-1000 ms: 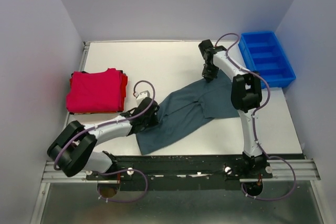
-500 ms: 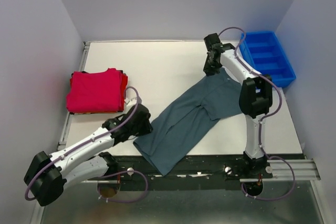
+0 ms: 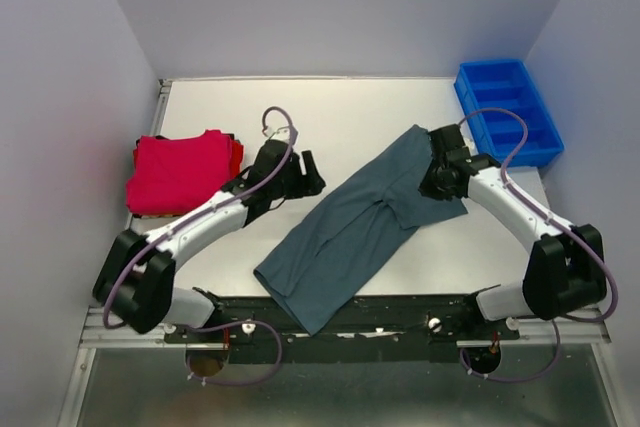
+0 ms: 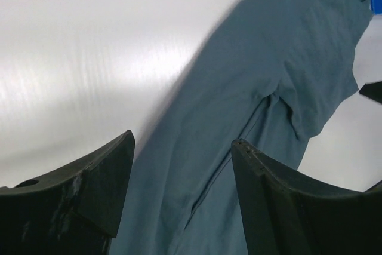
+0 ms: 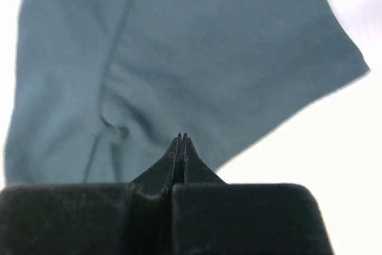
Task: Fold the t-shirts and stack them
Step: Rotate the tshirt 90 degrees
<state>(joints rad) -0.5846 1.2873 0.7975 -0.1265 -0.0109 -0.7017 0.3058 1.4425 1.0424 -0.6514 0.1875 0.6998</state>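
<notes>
While the dark grey-teal t-shirt [image 3: 350, 227] lies spread on the white table [image 3: 330, 112], its long axis runs on a diagonal, one end near the front edge toward the left, the other pointing to the far right, toward the blue bin [image 3: 505, 112]. One sleeve juts out on its right side. The folded red t-shirts [image 3: 180, 175] sit stacked at the table's left edge, well apart from it. The left gripper [image 3: 313, 175] hangs just beside the shirt's left edge, fingers [image 4: 95, 177] spread wide and holding nothing. The right gripper [image 3: 432, 185] is over the sleeve end, its jaws pressed together with no cloth visibly between them.
</notes>
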